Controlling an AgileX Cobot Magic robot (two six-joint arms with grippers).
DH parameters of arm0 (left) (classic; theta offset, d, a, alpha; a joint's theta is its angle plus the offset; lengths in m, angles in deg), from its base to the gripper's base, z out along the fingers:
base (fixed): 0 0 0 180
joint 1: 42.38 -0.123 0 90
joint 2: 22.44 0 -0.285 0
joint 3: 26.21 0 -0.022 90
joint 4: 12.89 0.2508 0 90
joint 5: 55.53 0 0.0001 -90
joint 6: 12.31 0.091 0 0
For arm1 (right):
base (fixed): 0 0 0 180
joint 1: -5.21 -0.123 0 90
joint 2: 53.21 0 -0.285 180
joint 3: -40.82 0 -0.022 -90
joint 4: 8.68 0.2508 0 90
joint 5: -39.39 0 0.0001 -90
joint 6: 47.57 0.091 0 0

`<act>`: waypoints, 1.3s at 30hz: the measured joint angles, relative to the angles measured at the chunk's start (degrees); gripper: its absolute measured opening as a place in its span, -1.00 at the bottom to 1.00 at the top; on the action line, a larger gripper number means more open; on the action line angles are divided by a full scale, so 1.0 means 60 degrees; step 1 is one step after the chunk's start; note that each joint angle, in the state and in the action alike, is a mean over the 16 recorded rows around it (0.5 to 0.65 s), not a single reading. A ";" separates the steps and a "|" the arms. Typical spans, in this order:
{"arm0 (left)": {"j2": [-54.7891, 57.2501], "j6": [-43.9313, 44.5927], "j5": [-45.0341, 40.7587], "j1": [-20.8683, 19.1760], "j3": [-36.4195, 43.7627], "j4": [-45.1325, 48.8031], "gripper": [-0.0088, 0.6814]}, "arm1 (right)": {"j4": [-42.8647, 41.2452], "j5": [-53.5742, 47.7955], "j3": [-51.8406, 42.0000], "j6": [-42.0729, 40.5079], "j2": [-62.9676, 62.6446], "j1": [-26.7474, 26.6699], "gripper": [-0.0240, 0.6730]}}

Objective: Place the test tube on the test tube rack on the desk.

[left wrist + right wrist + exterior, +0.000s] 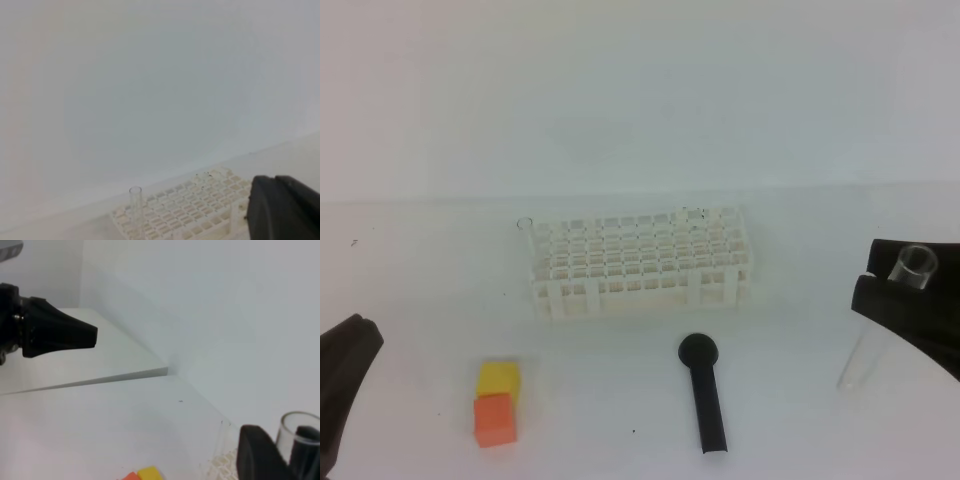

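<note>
Right claw [898,285] clamped near the open rim of the test tube [865,352], held tilted above the counter [420,260] at the right edge, well apart from the test tube rack [640,262]. Left claw [342,385] closed, empty, low at left. Near the rack's front: black tool [704,392], yellow and orange blocks [497,402].

Looks like a lab bench setup, or at least a mock-up of one. You've got a white grid test tube rack [640,262] sitting on a plain white desk [420,280] against a bare white wall, plus a clear glass test tube [885,320]. The black robot arm at the edge [345,385] says robotics test station more than real chem lab.
</note>
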 joint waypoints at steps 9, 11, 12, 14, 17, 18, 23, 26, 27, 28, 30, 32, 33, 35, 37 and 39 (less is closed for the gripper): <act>0.0000 0.0007 0.0051 -0.0080 0.0003 0.0136 -0.98 | 0.0000 0.0000 0.0000 0.0001 0.0000 0.0000 -0.59; 0.0000 0.0009 0.0134 -0.0216 0.0014 0.0158 -0.98 | 0.0000 0.0001 0.0000 0.0001 0.0000 0.0000 -0.59; 0.0000 0.0011 0.0179 -0.0306 0.0025 0.0164 -0.98 | 0.0000 0.0002 0.0000 0.0001 0.0000 0.0000 -0.59; -0.0008 0.0011 0.0268 -0.0534 0.0064 0.0168 -0.98 | 0.0000 0.0005 0.0000 0.0001 0.0000 0.0000 -0.59; -0.0073 0.0010 0.0407 -0.1023 0.0167 0.0171 -0.98 | 0.0000 0.0011 0.0000 0.0001 0.0006 0.0000 -0.59; -0.0115 0.0010 0.0455 -0.1227 0.0214 0.0172 -0.98 | 0.0000 0.0013 0.0000 0.0001 0.0014 0.0000 -0.59; -0.0551 0.0003 0.0628 -0.2466 0.0559 0.0178 -0.98 | -0.0001 0.0024 0.0000 0.0001 0.0122 0.0000 -0.59; -0.0997 -0.0001 0.0590 -0.3168 0.0810 0.0179 -0.98 | -0.0003 0.0032 0.0000 0.0001 0.0239 0.0000 -0.59; -0.1168 -0.0003 0.0555 -0.3384 0.0894 0.0180 -0.98 | -0.0004 0.0034 0.0000 0.0001 0.0287 0.0000 -0.59; -0.1350 -0.0004 0.0517 -0.3593 0.0977 0.0180 -0.98 | -0.0004 0.0037 0.0000 0.0001 0.0337 0.0000 -0.59; -0.1734 -0.0005 0.0441 -0.3983 0.1139 0.0181 -0.98 | -0.0006 0.0044 0.0000 0.0001 0.0451 0.0000 -0.59; -0.2129 -0.0005 0.0363 -0.4316 0.1305 0.0182 -0.98 | -0.0007 0.0049 0.0000 0.0001 0.0577 0.0000 -0.59; -0.2316 -0.0005 0.0321 -0.4455 0.1393 0.0182 -0.98 | -0.0008 0.0052 0.0000 0.0001 0.0642 0.0000 -0.59; -0.2652 -0.0005 0.0233 -0.4668 0.1578 0.0183 -0.98 | -0.0009 0.0060 -0.0001 0.0001 0.0765 0.0000 -0.59; -0.2930 -0.0005 0.0163 -0.4819 0.1775 0.0183 -0.98 | -0.0011 0.0068 -0.0001 0.0001 0.0874 0.0000 -0.59; -0.3139 -0.0005 0.0112 -0.4929 0.1987 0.0183 -0.98 | -0.0011 0.0075 -0.0002 0.0001 0.0968 0.0000 -0.59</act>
